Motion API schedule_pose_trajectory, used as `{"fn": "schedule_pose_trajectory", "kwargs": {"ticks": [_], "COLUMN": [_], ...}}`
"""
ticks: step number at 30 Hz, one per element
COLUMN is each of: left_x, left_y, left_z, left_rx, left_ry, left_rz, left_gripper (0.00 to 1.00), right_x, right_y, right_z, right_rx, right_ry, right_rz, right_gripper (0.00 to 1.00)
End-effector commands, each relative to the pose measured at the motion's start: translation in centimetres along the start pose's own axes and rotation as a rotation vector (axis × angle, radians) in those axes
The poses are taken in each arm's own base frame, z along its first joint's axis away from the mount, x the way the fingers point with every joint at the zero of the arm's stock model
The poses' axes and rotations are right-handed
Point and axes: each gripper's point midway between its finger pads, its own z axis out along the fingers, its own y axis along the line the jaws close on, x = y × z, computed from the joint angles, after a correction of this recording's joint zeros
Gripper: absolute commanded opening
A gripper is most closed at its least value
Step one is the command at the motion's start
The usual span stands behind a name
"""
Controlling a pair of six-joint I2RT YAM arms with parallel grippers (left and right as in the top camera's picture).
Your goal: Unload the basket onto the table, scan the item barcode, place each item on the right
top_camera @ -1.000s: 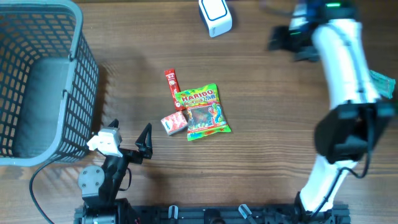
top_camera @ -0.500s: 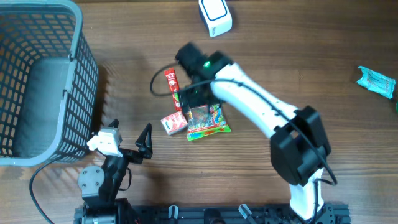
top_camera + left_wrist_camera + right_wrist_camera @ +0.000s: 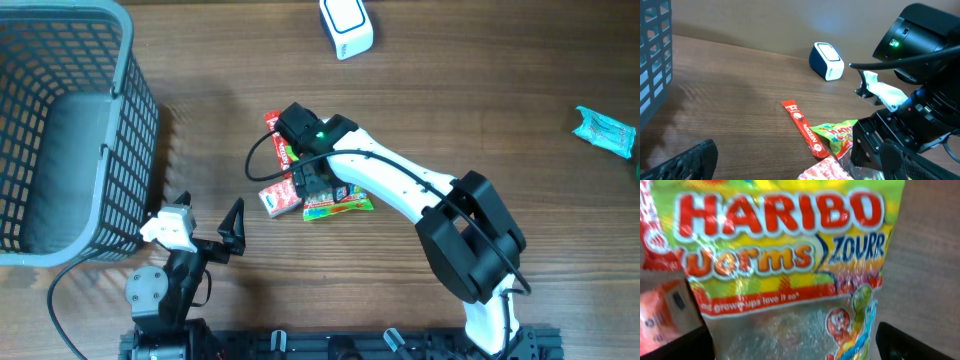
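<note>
Basket (image 3: 60, 130), grey mesh, sits at far L of the wood worktop (image 3: 450, 100). Just R of it, near the front edge, my left gripper (image 3: 200, 226) hovers w/ jaws spread wide, nothing between them; the left wrist view shows two dark fingertips, one low in each corner.

Toward the centre lies a cluster of 3 packs. Red stick pack (image 3: 271, 124) lies lengthwise, its lower part hidden under my R arm in the overhead view; it shows clearly in the left wrist view (image 3: 802, 127). Small red pack (image 3: 280, 198) sits at its near end, beside the Haribo bag (image 3: 345, 204), label up, flat on the worktop.

My right gripper (image 3: 315, 180) is down over that bag, jaws fully apart. In the right wrist view the two dark fingertips (image 3: 910, 340) stand either side of the bag (image 3: 785, 255), nothing clamped; can't tell if they touch the film. No barcode visible on the side facing up.

Scanner (image 3: 346, 26), white and blue, stands at the back edge, well apart from the bag. Teal pack (image 3: 605, 130) lies alone at far R.
</note>
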Motion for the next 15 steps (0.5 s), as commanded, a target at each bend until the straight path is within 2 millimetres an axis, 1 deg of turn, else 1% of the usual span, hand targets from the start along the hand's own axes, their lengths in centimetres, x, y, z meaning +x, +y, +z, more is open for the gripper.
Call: {"fn": "schedule_pose_trajectory", "kwargs": {"ticks": [1, 4, 5, 6, 7, 8, 10, 11, 13, 15], "left_x": [0.1, 0.1, 0.1, 0.1, 0.1, 0.1, 0.1, 0.1, 0.1, 0.1], "left_y": [0.2, 0.2, 0.2, 0.2, 0.2, 0.2, 0.3, 0.2, 0.2, 0.2], "left_z": [0.0, 0.0, 0.0, 0.0, 0.0, 0.0, 0.0, 0.0, 0.0, 0.0], "left_rx": [-0.010, -0.010, -0.010, -0.010, -0.010, -0.010, -0.011, -0.011, -0.010, -0.010], "left_ry": [0.001, 0.001, 0.001, 0.001, 0.001, 0.001, 0.001, 0.001, 0.001, 0.001], "left_rz": [0.014, 0.014, 0.014, 0.014, 0.014, 0.014, 0.014, 0.014, 0.014, 0.014], "left_gripper": [1.00, 1.00, 1.00, 1.00, 1.00, 1.00, 1.00, 1.00, 1.00, 1.00], "right_x": [0.7, 1.8, 2.4, 2.9, 3.2, 3.5, 3.3, 2.9, 1.3, -1.5], "right_y": [-0.4, -0.4, -0.6, -0.8, -0.9, -1.1, -1.2, -1.1, -0.8, -0.7], "right_z": [1.9, 4.5, 5.7, 6.3, 6.5, 6.4, 5.1, 4.2, 2.0, -1.2], "right_rx": [0.136, 0.200, 0.217, 0.229, 0.237, 0.244, 0.248, 0.248, 0.235, 0.199], "right_ry": [-0.016, 0.025, 0.054, 0.074, 0.088, 0.099, 0.112, 0.111, 0.088, 0.036], "right_rz": [-0.093, -0.126, -0.128, -0.129, -0.126, -0.113, -0.113, -0.109, -0.101, -0.075], "right_gripper": [1.00, 1.00, 0.96, 0.87, 0.70, 0.47, 0.09, 0.04, 0.04, 0.04]}}
